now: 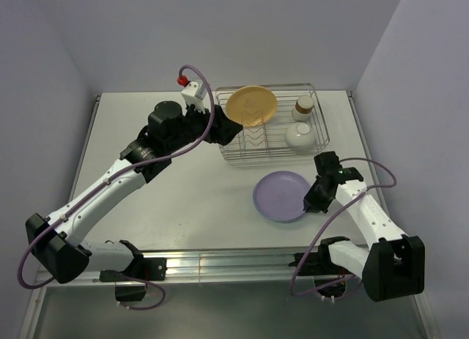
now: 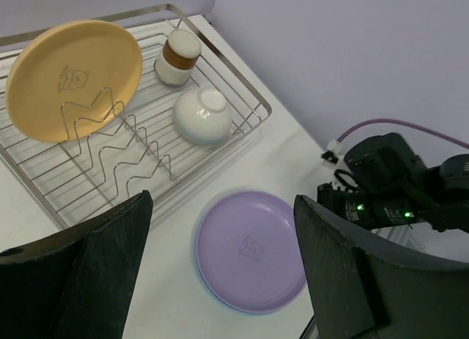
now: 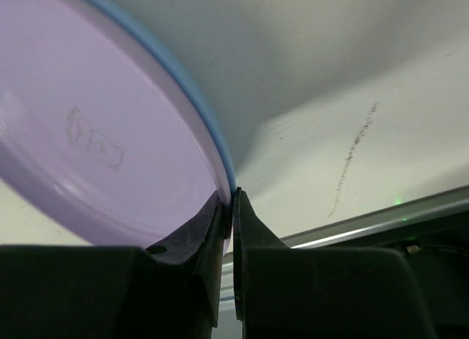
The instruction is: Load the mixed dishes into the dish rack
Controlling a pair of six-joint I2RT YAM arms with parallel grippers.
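The orange-yellow plate stands tilted in the dividers of the silver wire dish rack. The white cup with a brown rim and the upturned white bowl sit in the rack's right end. The lavender plate lies on the table in front of the rack, on top of the blue plate, of which only a thin rim shows. My right gripper is shut on the right rim of this stack. My left gripper is open and empty at the rack's left front, above the table.
The left wrist view shows the rack rim, the orange-yellow plate, cup, bowl and lavender plate. Purple walls enclose the table on three sides. A metal rail runs along the near edge.
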